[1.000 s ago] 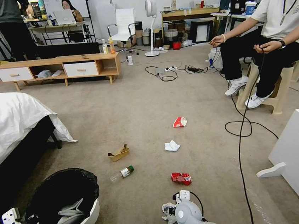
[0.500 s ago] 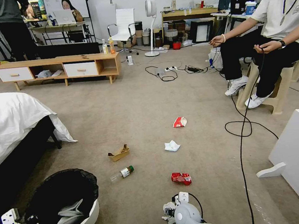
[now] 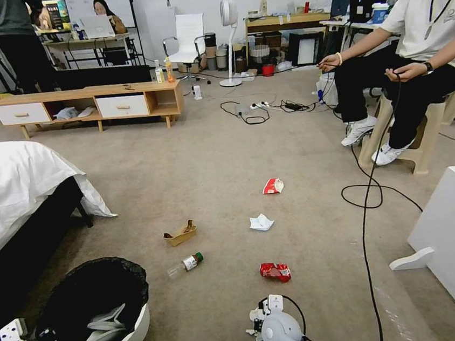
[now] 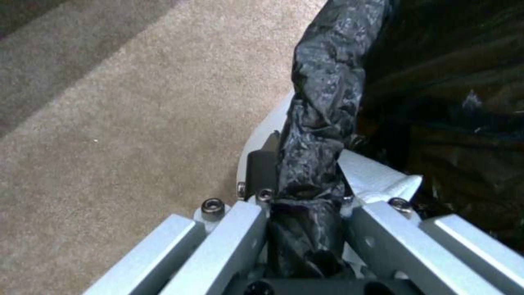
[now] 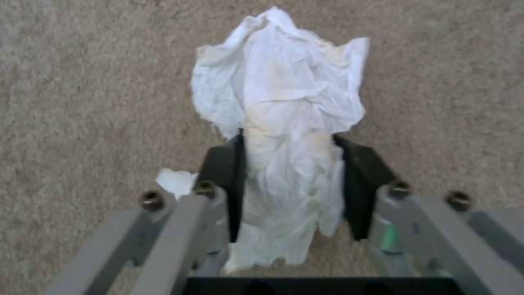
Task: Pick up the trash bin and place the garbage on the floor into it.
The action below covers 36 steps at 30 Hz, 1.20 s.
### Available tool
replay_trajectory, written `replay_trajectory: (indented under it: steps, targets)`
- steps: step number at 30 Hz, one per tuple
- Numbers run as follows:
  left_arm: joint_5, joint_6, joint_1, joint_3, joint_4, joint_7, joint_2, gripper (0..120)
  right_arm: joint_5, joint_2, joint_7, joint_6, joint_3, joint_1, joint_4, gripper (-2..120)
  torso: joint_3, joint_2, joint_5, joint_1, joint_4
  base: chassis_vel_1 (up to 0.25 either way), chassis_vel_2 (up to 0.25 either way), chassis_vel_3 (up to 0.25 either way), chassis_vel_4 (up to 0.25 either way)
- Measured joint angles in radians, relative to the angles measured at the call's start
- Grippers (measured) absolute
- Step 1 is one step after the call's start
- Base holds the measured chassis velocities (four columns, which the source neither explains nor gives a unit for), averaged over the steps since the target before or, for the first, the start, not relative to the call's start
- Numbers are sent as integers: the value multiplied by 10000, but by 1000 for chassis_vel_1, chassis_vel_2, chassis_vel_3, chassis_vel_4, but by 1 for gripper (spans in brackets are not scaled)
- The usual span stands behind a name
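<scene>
White tissue [image 5: 284, 123], crumpled, sits pinched between the black pads [image 5: 224, 172] of your right gripper [image 5: 289, 180], low over the carpet [image 3: 210, 156]; in the head view that gripper [image 3: 259, 319] is just short of the crushed red can [image 3: 275, 272].

Take the can as your landmark. Your trash bin [image 3: 93, 315] stands well to its left, tipped toward you, black bag folded over the rim and something pale lying inside. Your left gripper [image 4: 306, 192] is clamped on that rim, one finger outside the white wall and the other inside on the bag [image 4: 322, 106], with a scrap of white paper [image 4: 376, 180] beside it.

Left of the can and slightly farther away lies the clear bottle [image 3: 186, 264]; beyond that, the cardboard tray [image 3: 180, 233]. Straight past the can lies a second tissue [image 3: 261, 222], then the red-and-white packet [image 3: 273, 186] farther still.
</scene>
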Motion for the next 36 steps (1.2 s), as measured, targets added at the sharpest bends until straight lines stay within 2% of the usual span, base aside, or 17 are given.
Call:
replay_trajectory:
  steps: [1, 3, 4, 9, 19, 22, 24, 26, 28, 29, 31, 32, 35, 36]
  targets:
    - [0, 0, 0, 0, 0, 0, 0, 1, 0, 0, 0, 0, 0, 0, 0, 32, 0, 0, 0, 0, 0, 0, 0, 0, 0]
    - [14, 0, -29, 41, 12, -3, -14, 1, -70, -75, -56, 14, -3, -47, 98, 22, 0, 0, 2, 0, -1, 0, 0, 0, 0]
    - [14, 0, -29, 41, 12, -3, -14, 1, -70, -75, -56, 14, -3, -47, 98, 22, 0, 0, 2, 0, -1, 0, 0, 0, 0]
    - [40, 0, -37, 85, 11, -16, -37, 1, -96, -281, -118, 30, 0, -193, 477, 1, 0, -1, 3, 0, -3, 0, 0, 0, 0]
    - [38, 0, 16, 71, -66, -26, -46, 1, -76, -453, -260, 12, 348, -336, 1128, 0, 0, -1, 2, 0, -2, 0, 0, 0, 0]
    - [14, 0, 60, 7, -109, -28, -30, 1, -27, -751, -267, -26, 413, -458, 1760, 0, 0, -1, 1, 0, -2, 0, 0, 0, 0]
    - [-27, 0, 75, -10, -176, -27, -8, 1, 40, -1144, -214, -68, 466, -611, 2463, 0, 0, -1, 2, 0, -2, 0, 0, 0, 0]
    - [-34, 0, 76, -12, -185, -28, -6, 1, 45, -1221, -207, -76, 479, -633, 2586, 0, 0, -2, 3, 0, -2, 0, 0, 0, 0]
    - [-193, 0, 83, -17, -318, -89, 43, 1, 145, -1971, -199, -164, 758, -769, 3874, 0, 0, -2, 3, 0, -2, 0, 0, 0, 0]
    - [-193, 0, 83, -17, -318, -89, 43, 1, 145, -1971, -199, -164, 758, -769, 3874, 0, 0, -2, 3, 0, -2, 0, 0, 0, 0]
    - [-349, 0, 68, -9, -435, -192, 88, 1, 286, -2710, -192, -228, 1045, -786, 4900, 0, 0, -3, 2, 0, -3, 0, 0, 0, 0]
    - [-349, 0, 68, -9, -435, -192, 88, 1, 286, -2710, -192, -228, 1045, -786, 4900, 0, 0, -3, 2, 0, -3, 0, 0, 0, 0]
    - [-630, 0, 12, 93, -641, -371, 145, 1, 551, -3681, -290, -275, 1495, -759, 6362, 0, 0, -3, 3, 0, -6, 0, 0, 0, 0]
    - [-630, 0, 12, 93, -641, -371, 145, 1, 551, -3681, -290, -275, 1495, -759, 6362, 0, 0, -3, 3, 0, -6, 0, 0, 0, 0]
